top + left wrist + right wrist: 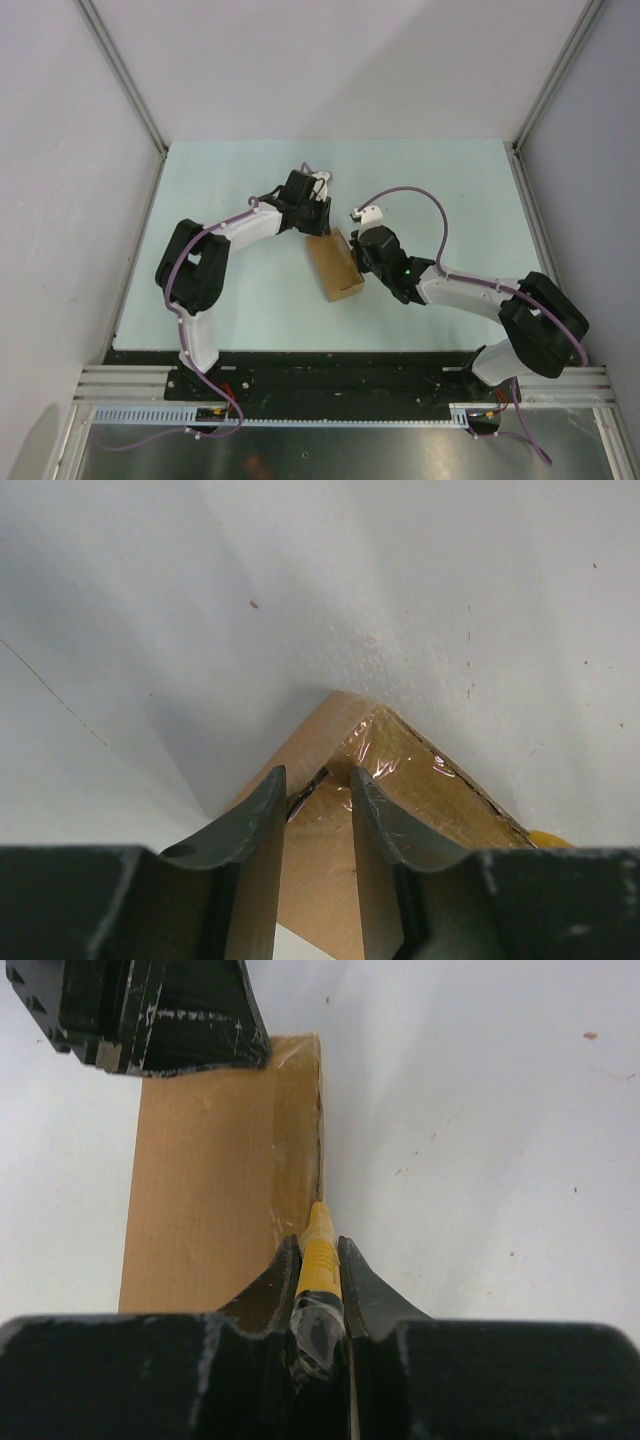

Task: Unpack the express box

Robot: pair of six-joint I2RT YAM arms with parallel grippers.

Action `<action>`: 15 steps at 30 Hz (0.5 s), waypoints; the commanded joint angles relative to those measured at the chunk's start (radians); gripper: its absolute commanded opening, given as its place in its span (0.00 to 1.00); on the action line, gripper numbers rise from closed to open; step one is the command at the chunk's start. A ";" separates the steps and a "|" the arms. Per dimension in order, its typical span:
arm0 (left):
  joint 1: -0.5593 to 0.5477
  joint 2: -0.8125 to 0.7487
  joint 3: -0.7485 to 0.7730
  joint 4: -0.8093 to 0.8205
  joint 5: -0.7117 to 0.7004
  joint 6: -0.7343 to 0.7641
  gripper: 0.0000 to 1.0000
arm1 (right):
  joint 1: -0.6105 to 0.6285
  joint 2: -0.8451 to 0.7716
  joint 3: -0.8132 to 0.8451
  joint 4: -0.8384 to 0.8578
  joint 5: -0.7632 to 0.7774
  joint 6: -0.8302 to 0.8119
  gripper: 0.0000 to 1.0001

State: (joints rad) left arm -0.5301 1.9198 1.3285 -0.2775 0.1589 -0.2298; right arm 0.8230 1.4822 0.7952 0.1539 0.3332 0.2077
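Express box (335,265) mid-surface (220,200); left hand (318,226) crowds far end, right hand (360,262) (utility knife (320,1255) gripped) right edge; left flank open.

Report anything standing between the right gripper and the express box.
Nothing visible does. The right gripper, shut on a yellow knife, has its tip at the express box's taped edge. The left gripper sits at the far end, not between them.

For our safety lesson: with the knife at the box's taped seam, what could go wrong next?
1. The knife in the right pincer meets the express box at its edge seam; it might slip off onto the table.
2. It points roughly toward the left pincer at the far corner; overshooting could strike it.
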 commanded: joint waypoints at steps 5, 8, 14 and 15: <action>-0.011 0.035 -0.061 -0.123 -0.091 -0.009 0.34 | 0.047 -0.114 -0.034 -0.151 0.047 0.093 0.00; -0.011 0.030 -0.061 -0.121 -0.113 -0.020 0.34 | 0.064 -0.155 -0.043 -0.229 0.053 0.134 0.00; -0.011 0.028 -0.063 -0.123 -0.121 -0.034 0.33 | 0.091 -0.217 -0.057 -0.310 0.063 0.193 0.00; -0.011 0.028 -0.064 -0.121 -0.119 -0.034 0.34 | 0.099 -0.223 -0.060 -0.315 0.064 0.200 0.00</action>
State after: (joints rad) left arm -0.5369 1.9144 1.3212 -0.2710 0.1257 -0.2619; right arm 0.8963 1.3090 0.7475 -0.0818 0.3737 0.3439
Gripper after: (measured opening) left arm 0.343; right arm 0.159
